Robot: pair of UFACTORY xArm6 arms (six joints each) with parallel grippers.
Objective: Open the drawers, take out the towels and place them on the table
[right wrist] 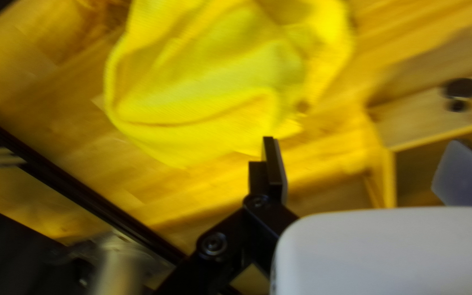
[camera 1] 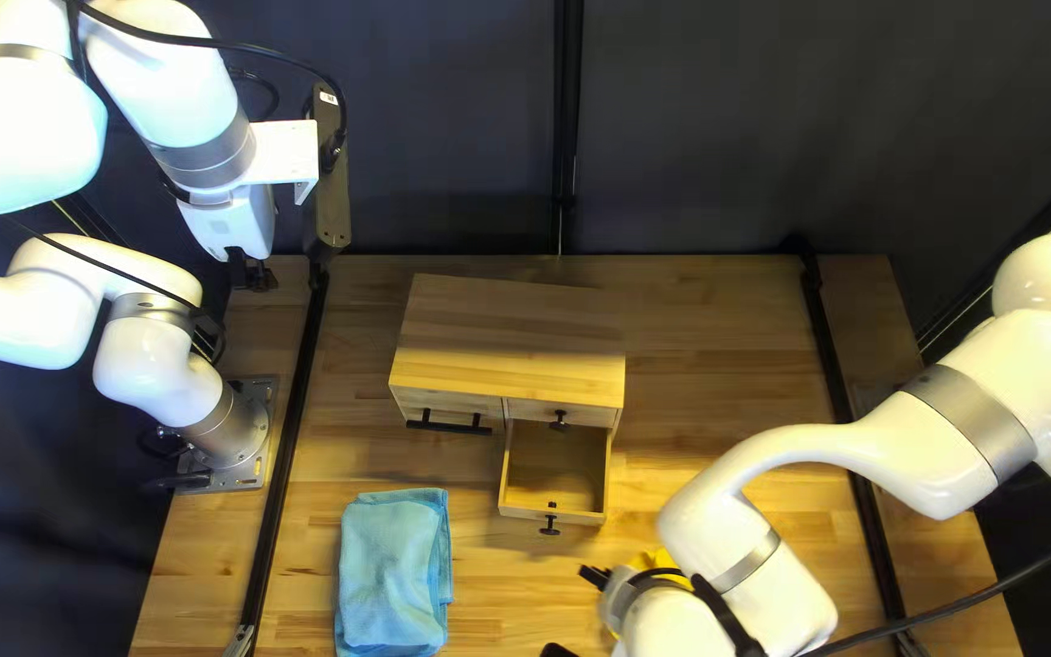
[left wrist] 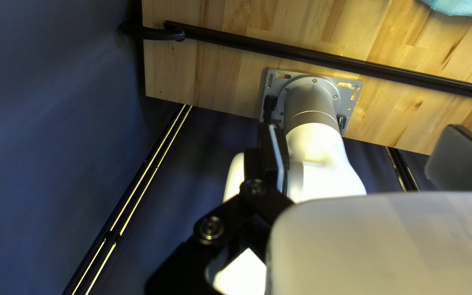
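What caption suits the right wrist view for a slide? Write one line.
Open claw with a crumpled yellow towel ahead of it on the wooden table, beside the pulled-out drawer.

The honey-coloured butcher-block wooden counter is striped in paler and browner staves. The sandy-tan boxy wooden chest of drawers shows the same banded grain; its black metal bar handle and small round black knobs are plain. The light blue folded terry towel carries no pattern. The bright yellow crumpled cloth towel seems unpatterned too, though the right wrist view is blurred. The glossy white jointed left arm and right arm wear brushed-grey bands; the right arm's fingers are black. The dark blue-grey fabric curtain is uniform. The slim rails are black, and the flat metal base plate is silver.
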